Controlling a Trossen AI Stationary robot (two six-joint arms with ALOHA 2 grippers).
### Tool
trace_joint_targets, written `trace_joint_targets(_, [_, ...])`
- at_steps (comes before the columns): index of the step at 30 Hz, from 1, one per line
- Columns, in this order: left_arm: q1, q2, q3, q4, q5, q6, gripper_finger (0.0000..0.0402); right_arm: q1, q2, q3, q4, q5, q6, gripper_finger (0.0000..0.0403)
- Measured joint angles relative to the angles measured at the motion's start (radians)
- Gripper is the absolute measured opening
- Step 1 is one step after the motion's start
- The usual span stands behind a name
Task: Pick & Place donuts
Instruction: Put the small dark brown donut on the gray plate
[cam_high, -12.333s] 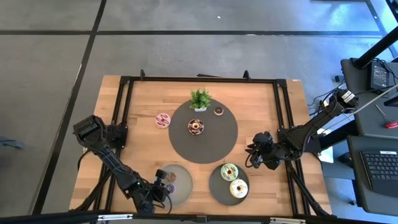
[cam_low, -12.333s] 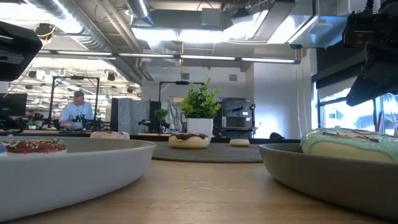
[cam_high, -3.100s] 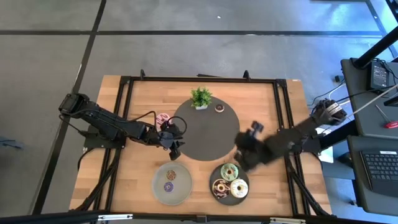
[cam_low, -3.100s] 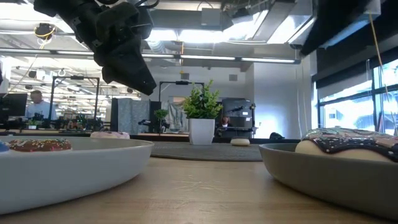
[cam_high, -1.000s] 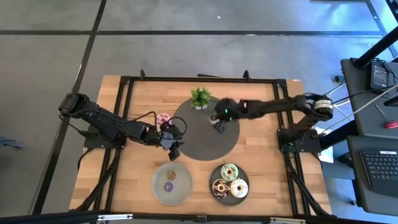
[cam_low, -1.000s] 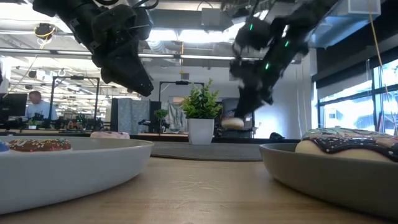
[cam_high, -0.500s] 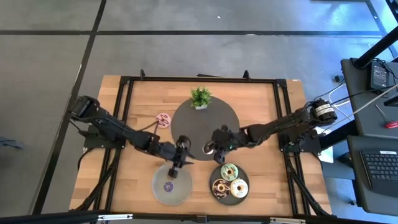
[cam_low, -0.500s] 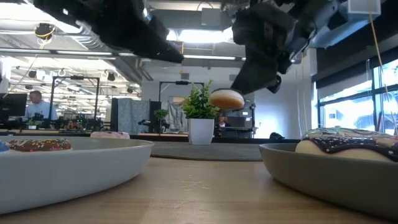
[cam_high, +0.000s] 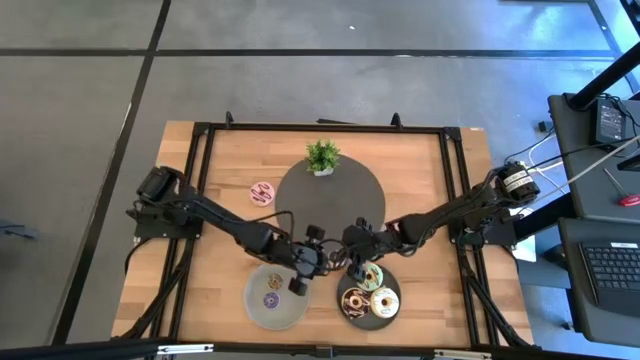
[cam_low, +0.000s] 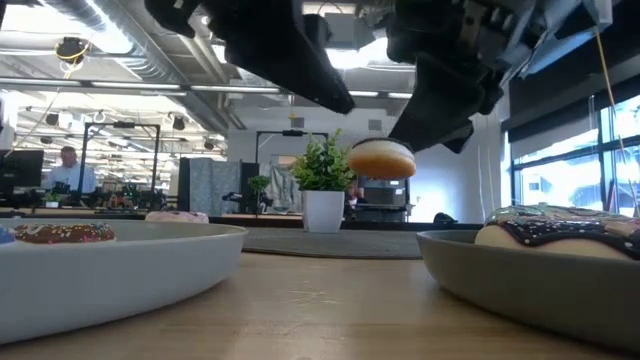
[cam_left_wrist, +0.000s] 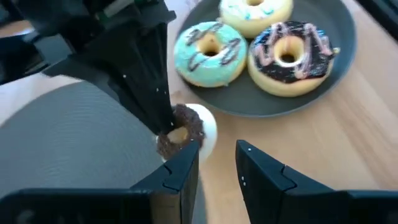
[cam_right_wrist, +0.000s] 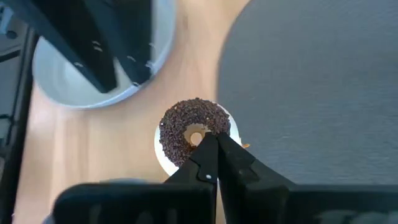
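My right gripper (cam_right_wrist: 210, 142) is shut on a small chocolate-iced donut (cam_right_wrist: 186, 121) with a cream underside. It hangs in the air (cam_low: 380, 158) between the pale grey plate (cam_high: 262, 280) and the dark plate (cam_high: 342, 285). My left gripper (cam_left_wrist: 217, 158) is open and close beside that donut (cam_left_wrist: 180, 132), over the pale plate's right rim. A purple donut (cam_high: 270, 300) lies on the pale plate. On the dark plate lie a green (cam_high: 370, 275), a cream (cam_high: 384, 302) and a chocolate-and-pink donut (cam_high: 353, 300). One pink donut (cam_high: 262, 192) lies on the bare table. My right gripper pinches the chocolate donut's ring at one side, next to the hole (cam_right_wrist: 185, 148), coming from above and pointing down. The donut is lifted clear of the table and sits level under the fingers. My left gripper: whether its finger (cam_left_wrist: 185, 163) touches the donut, I cannot tell.
A large round dark mat (cam_high: 330, 205) fills the table's middle, with a small potted plant (cam_high: 321, 157) at its far edge. Both arms meet over the near middle of the table. Bare wood lies at the left and right sides.
My right gripper has carried the chocolate donut from the far part of the mat toward the near edge, lifted clear, to a spot between the two plates. My left gripper has swung from beside the pink donut toward the near edge and the right, up to the held donut.
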Motion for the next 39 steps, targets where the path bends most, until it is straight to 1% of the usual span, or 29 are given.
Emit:
trace_joint_targets(3, [0.001,0.047,0.033,-0.014,0.02,0.0,0.0102,0.016,0.003,0.0,0.033,0.0,0.0,0.0003])
trace_joint_targets(8, [0.0,0.089,0.062,-0.011,-0.005,0.001,0.0102,0.035,0.003,0.0,0.05,0.005,0.0,0.0003])
trace_joint_targets(11, [0.0,0.089,0.071,-0.016,-0.019,0.001,0.0102,0.035,0.003,0.0,0.031,0.004,0.008,0.0003])
trace_joint_targets(15, [-0.007,0.085,0.084,-0.014,-0.077,0.01,0.0102,0.035,0.003,0.0,0.033,0.003,0.008,0.0003])
trace_joint_targets(19, [-0.008,0.091,0.084,-0.022,-0.055,0.05,0.0102,0.035,0.003,0.0,0.046,0.0,0.002,0.0003])
trace_joint_targets(24, [-0.007,0.091,0.084,-0.052,-0.056,0.05,0.0102,0.035,0.003,0.0,0.052,0.0,0.003,0.0003])
trace_joint_targets(39, [-0.008,0.091,0.084,-0.062,-0.054,0.052,0.01,0.035,0.003,-0.001,0.082,0.0,0.003,0.0003])
